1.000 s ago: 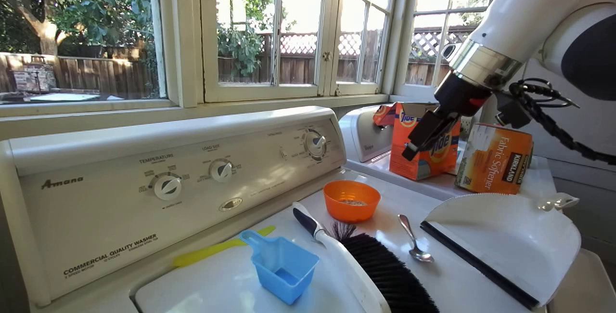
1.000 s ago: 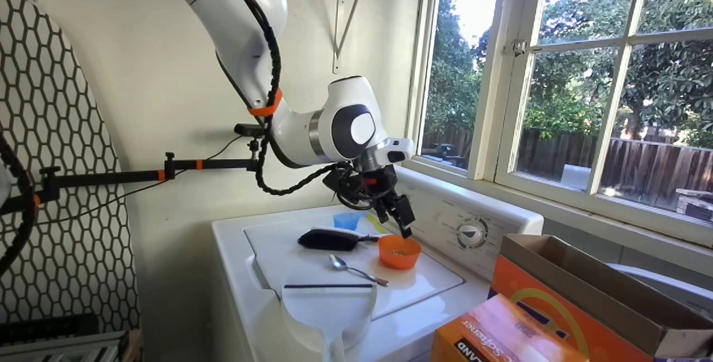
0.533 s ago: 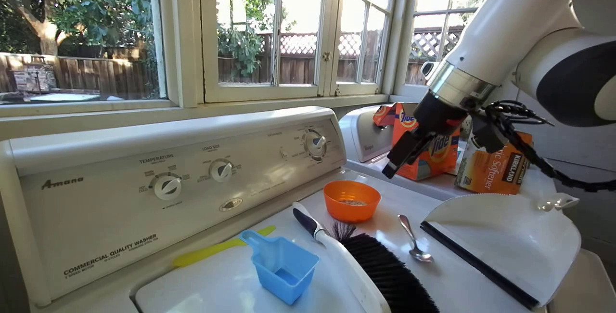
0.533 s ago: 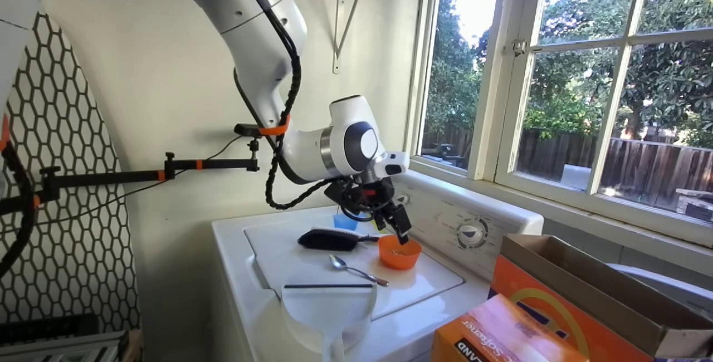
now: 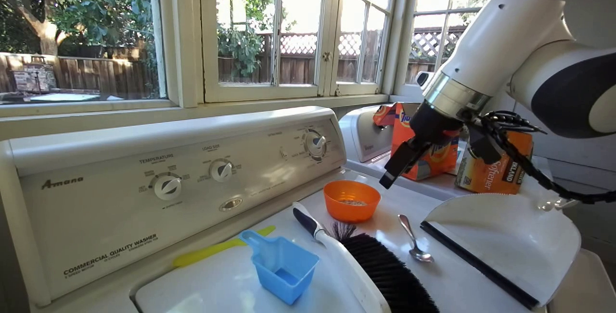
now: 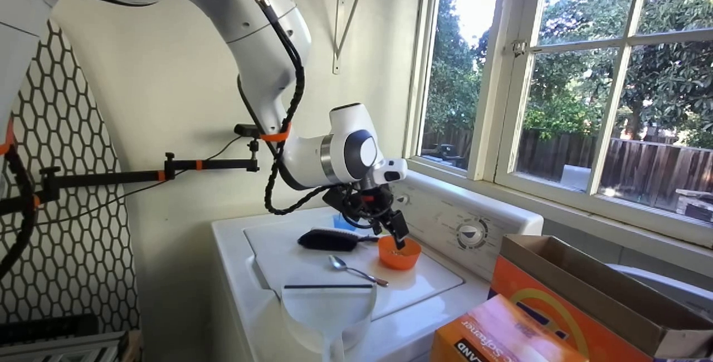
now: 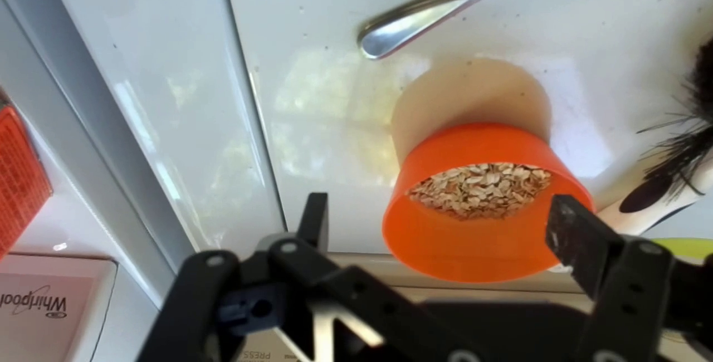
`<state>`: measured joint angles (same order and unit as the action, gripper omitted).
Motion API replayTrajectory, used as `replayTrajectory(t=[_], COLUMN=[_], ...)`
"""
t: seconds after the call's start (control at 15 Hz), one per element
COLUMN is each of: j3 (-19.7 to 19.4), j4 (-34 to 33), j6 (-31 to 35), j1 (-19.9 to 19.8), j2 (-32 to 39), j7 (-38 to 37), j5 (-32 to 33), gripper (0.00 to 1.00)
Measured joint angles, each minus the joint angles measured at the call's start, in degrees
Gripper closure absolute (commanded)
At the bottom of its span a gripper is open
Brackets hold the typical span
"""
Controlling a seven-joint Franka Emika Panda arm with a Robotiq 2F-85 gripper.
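Two black fingers [image 7: 582, 239] of the Robotiq gripper [image 7: 443, 218] stand wide apart, near the orange plastic bowl [image 7: 468, 245] of rolled oats [image 7: 484, 189], which sits upright on the Amana washer [image 5: 202, 289]; a metal spoon [image 7: 426, 16] and a black-bristled hand brush [image 5: 385, 265] lie near the bowl.

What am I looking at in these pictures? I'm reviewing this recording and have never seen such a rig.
The machine is a white, jointed robot arm ending in a black, two-fingered hand. Two pictures are taken from outside it, from different places; the close-up is taken from its wrist. On the white washing machine lie a round orange plastic bowl of pale flakes, a silver metal spoon, a blue plastic scoop, a black-bristled white brush, a flat yellow-green strip and a broad white dustpan. The hand is open and holds nothing; the bowl is nearest to it.
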<state>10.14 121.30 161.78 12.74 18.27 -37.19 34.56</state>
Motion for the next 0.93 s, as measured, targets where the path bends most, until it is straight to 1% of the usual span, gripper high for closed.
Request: replayTrajectory(t=[0.07,0.2,0.6,0.93], j3=[-0.5,-2.3,-8.9,-11.5], j4=[0.0,-0.2,-2.1,-3.6], j6=[0.0,0.2,2.6,2.6], j1=[0.3,1.7,7.4,10.3], j2=[0.0,0.0,0.8,2.5], j7=[-1.3,-5.7,-22.0,-30.5], j5=[0.4,3.2,15.2,21.2], gripper=[0.00,0.00,0.00,0.00])
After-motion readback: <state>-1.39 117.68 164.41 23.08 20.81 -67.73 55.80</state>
